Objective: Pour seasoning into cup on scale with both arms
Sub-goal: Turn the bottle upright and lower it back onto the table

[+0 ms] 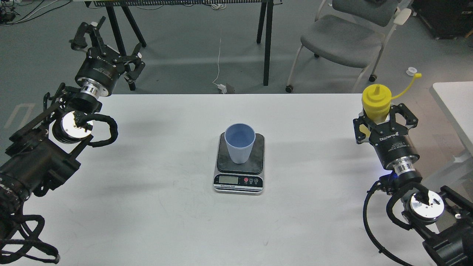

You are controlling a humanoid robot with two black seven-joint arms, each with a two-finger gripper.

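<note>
The light blue cup (240, 142) stands upright on the dark platform of the scale (239, 176) at the middle of the white table (166, 207). My right gripper (382, 116) is shut on the yellow seasoning bottle (376, 102), which is held upright above the table's right side, nozzle up, its cap hanging off to the right on its tether. My left gripper (107, 42) is open and empty, raised beyond the table's far left corner.
A grey chair (342, 37) stands behind the table at the right. Black stand legs (264, 40) are on the floor behind. A second white table's corner (454, 99) is at the far right.
</note>
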